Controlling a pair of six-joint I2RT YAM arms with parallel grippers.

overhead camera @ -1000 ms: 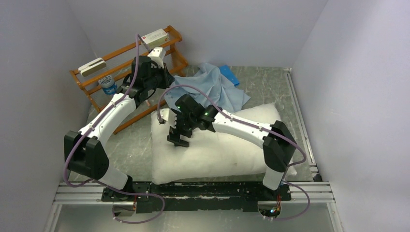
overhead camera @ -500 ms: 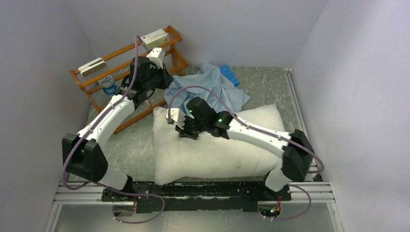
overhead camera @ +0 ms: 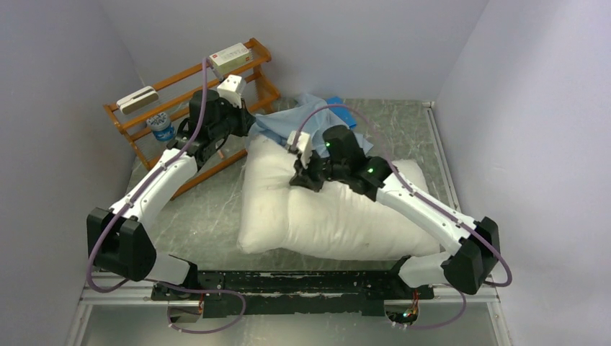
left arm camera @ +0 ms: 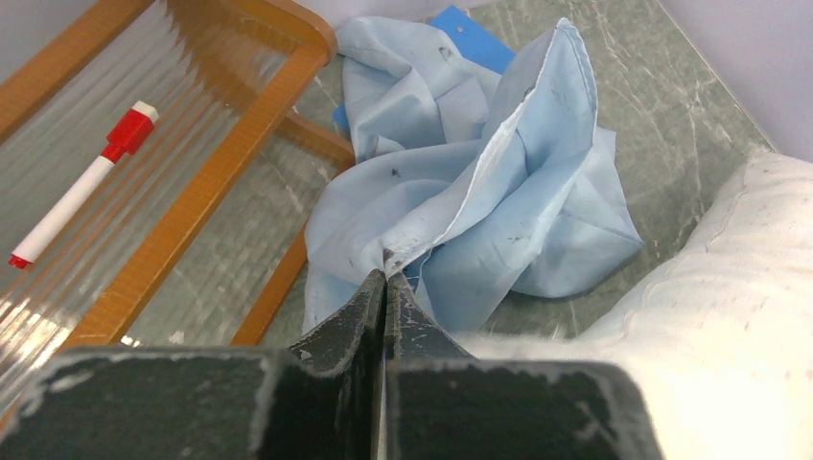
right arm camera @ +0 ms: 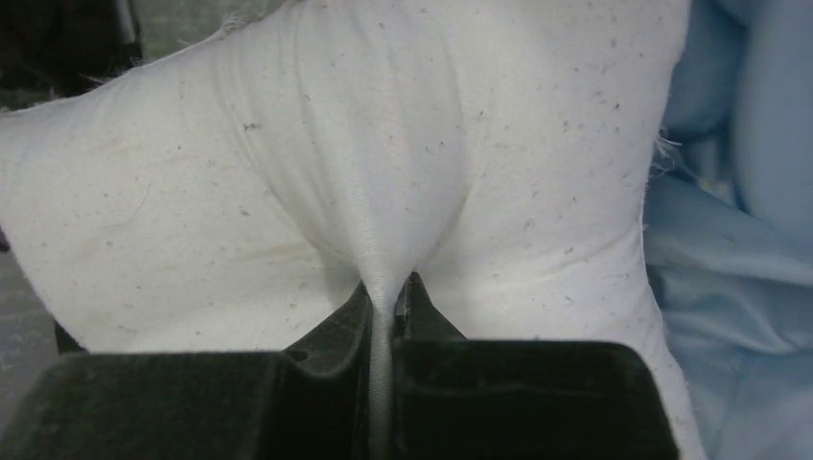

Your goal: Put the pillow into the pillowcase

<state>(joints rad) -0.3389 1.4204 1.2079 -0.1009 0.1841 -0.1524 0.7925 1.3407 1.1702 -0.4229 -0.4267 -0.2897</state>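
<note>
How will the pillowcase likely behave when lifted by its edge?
Probably floppy: the pillowcase lies crumpled in deep folds, so it should drape, not stay open. Likely light and thin: the shut left gripper holds it by a pinch of hem.

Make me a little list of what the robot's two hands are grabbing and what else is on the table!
left gripper: shut, pinching the edge of the pillowcase
right gripper: shut, pinching a fold of the pillow
pillow: white and plump, lying on the table, not in the pillowcase yet
pillowcase: pale blue, crumpled, by the pillow's far end
other things: wooden rack with a red-capped marker on it; bright-blue sheet peeking out behind the pillowcase
</note>
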